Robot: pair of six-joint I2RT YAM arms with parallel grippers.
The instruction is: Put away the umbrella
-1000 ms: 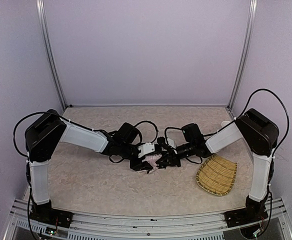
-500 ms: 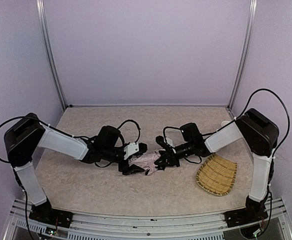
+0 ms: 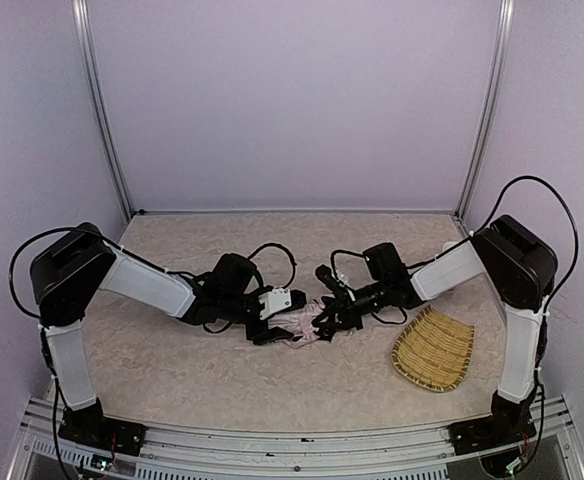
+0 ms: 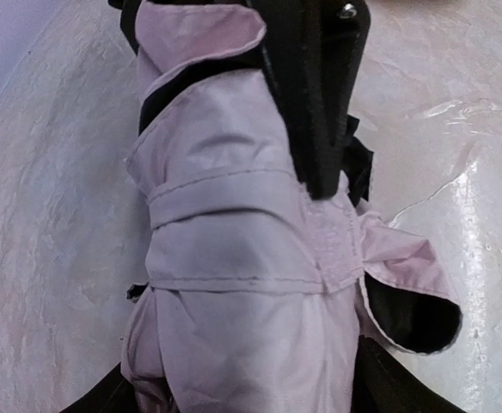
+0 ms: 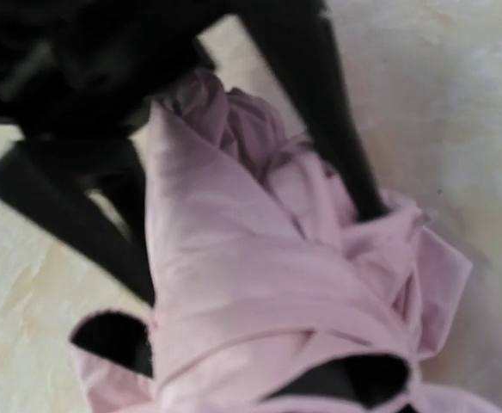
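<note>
Top external view: the umbrella (image 3: 303,325) lies folded in a crumpled pale pink bundle on the surface (image 3: 172,370), about midway between the two arms and nearer the front edge than the back wall. Both arms reach in low toward it from opposite sides. The left tool (image 3: 279,318) sits at the bundle's left end and the right tool (image 3: 328,318) at its right end. A woven straw tray (image 3: 434,350) rests on the surface off to the right, apart from the umbrella.

From the left wrist, the umbrella (image 4: 234,258) fills the frame. Pink fabric is bunched under a stitched strap (image 4: 225,196), with black lining showing at the folds. The left tool's fingers (image 4: 92,403) stand wide on either side of the bundle; whether they press on it cannot be told. A black finger (image 4: 320,95) of the right tool bears on the far end.

From the right wrist, blurred, dark fingers (image 5: 79,224) of the left tool stand open astride the pink fabric (image 5: 260,284).
</note>
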